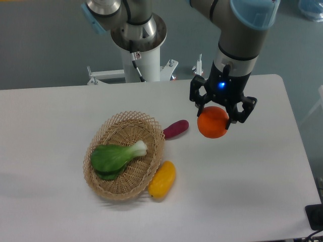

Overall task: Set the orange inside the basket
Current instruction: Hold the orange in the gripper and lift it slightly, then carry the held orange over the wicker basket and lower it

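Observation:
The orange [212,123] is a round bright orange fruit held between the fingers of my gripper [216,114], lifted above the table right of centre. The gripper is shut on it, with a blue light lit on the wrist above. The basket [147,122] is a tan oval wicker basket to the left and lower, well apart from the orange. It holds a green leafy vegetable [115,157].
A small purple oblong vegetable [175,128] lies on the table between the basket and the orange. A yellow elongated fruit [162,179] lies against the basket's lower right rim. The robot's base column [140,48] stands at the back.

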Motion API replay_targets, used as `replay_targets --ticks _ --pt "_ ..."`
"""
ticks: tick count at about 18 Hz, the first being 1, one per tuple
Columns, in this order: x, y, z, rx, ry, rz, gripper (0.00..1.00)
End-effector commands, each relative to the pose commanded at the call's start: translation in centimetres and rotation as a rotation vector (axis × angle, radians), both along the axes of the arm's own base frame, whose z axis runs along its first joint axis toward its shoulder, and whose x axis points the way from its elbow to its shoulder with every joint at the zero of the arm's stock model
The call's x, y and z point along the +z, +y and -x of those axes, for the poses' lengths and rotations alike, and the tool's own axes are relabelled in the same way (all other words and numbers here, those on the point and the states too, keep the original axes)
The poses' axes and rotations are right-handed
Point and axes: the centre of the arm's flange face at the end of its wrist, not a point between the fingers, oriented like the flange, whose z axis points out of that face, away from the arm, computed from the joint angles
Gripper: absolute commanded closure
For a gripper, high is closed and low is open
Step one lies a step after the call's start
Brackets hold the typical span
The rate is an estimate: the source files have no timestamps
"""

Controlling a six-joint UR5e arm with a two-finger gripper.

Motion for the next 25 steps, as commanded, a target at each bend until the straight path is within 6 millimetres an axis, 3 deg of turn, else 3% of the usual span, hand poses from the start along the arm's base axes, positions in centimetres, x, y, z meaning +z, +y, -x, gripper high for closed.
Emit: replay_targets --ticks 9,15,19,25 --pt "-0.5 -0.1 0.5 0.017 -0.007 0.005 0.33" --pt "-2.8 1.8 0.8 0.178 -0.014 0.010 0.33" --pt "-4.0 5.4 -2.9 0.335 -0.035 -0.018 0.33" --pt "-9.0 10.8 -10.0 0.445 -0.084 -0.018 0.33"
